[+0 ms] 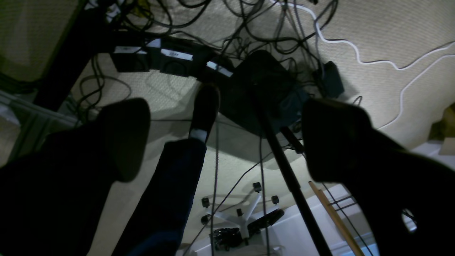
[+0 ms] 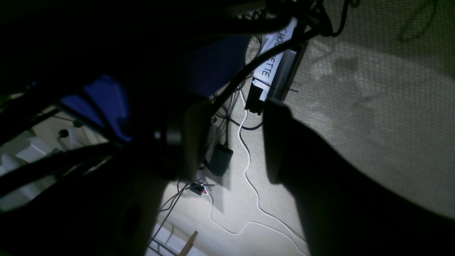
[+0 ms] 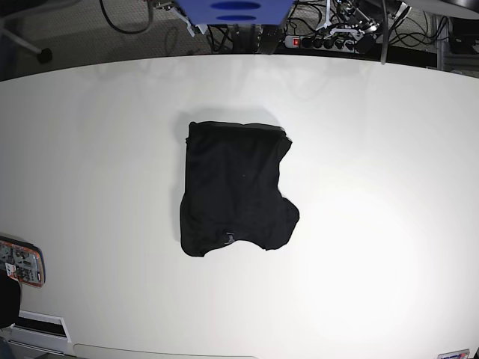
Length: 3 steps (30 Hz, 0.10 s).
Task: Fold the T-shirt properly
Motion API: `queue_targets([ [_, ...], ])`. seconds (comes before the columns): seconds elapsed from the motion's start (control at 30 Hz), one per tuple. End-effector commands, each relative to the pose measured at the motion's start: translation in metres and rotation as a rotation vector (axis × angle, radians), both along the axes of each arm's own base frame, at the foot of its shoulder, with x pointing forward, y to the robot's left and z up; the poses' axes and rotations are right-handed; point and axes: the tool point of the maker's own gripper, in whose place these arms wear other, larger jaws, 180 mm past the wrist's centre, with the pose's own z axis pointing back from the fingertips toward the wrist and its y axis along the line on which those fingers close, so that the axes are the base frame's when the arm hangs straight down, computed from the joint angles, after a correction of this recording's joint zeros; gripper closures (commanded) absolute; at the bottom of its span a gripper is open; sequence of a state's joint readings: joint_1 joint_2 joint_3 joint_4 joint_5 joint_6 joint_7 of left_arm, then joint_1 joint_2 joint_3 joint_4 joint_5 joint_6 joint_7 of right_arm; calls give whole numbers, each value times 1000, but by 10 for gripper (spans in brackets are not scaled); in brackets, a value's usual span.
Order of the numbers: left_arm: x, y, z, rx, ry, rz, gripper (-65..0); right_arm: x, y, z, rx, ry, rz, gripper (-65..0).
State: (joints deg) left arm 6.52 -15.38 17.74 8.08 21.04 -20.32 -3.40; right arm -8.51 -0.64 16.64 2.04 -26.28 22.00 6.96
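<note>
Left wrist: the left gripper (image 1: 224,142) gaped wide, empty, over cables (image 1: 249,32); right wrist: the right gripper (image 2: 234,142) stood parted, empty; base: the folded T-shirt (image 3: 236,191) lay mid-table (image 3: 389,149), well clear of every edge.

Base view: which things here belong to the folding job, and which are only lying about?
Belongs to the job:
- plain black short-sleeved cloth T-shirt, lying folded on the white table

Only lying about:
- flat orange and grey device at the table's left edge
- light grey power strip with red switch behind the table
</note>
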Motion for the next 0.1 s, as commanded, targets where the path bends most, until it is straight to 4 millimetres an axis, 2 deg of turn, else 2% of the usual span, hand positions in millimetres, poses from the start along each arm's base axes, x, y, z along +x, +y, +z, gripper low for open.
queue_targets([
  [0.0, -5, 5, 1, 6, 15, -1, -650, -4, 9, 4, 35, 8, -4, -273],
  [0.07, -7, 4, 2, 3, 15, -1, -650, -4, 9, 4, 35, 8, -4, -273],
])
